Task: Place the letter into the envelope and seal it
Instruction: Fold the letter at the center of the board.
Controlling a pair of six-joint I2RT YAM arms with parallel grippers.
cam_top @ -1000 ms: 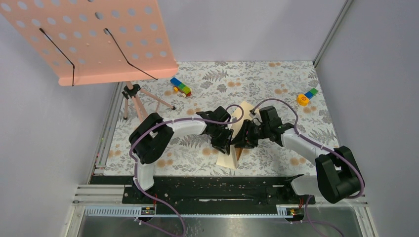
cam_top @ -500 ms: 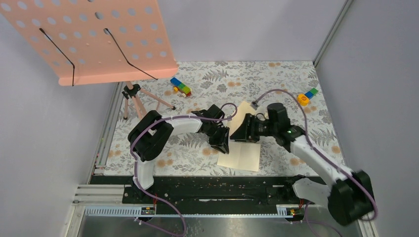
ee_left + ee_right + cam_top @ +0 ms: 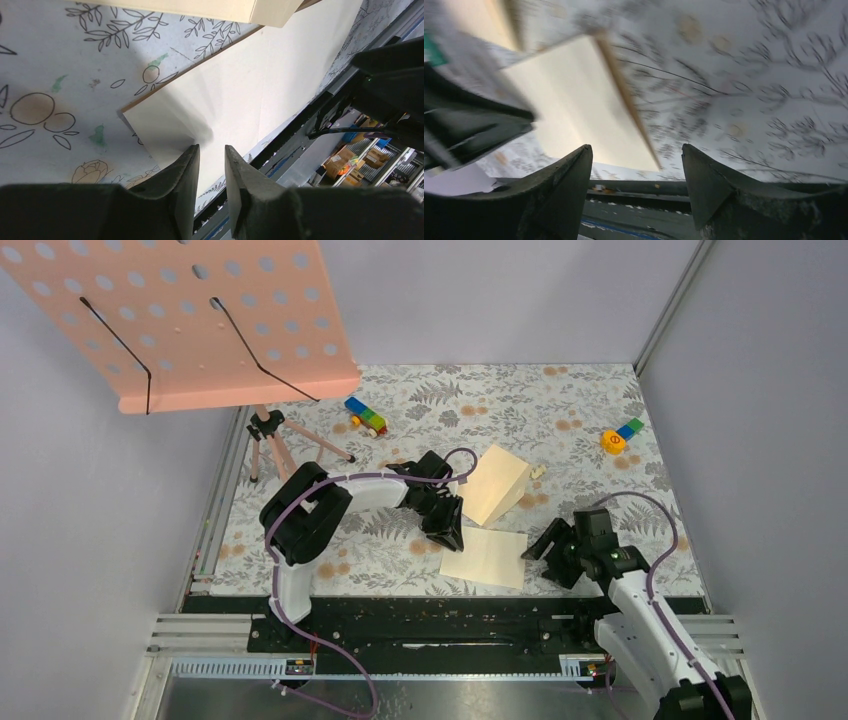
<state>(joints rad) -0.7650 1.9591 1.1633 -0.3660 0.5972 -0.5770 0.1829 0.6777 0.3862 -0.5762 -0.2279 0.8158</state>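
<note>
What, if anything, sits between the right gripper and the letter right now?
Nothing visible. The right gripper hangs open just off the right edge of the letter, whose near half lies flat on the patterned table cover. The left gripper is at the sheet's opposite, left edge.

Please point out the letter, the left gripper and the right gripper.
the letter (image 3: 487, 558): top view, its flat near half.
the left gripper (image 3: 211, 149): left wrist view, midway between its fingertips.
the right gripper (image 3: 635, 147): right wrist view, midway between its fingertips.
</note>
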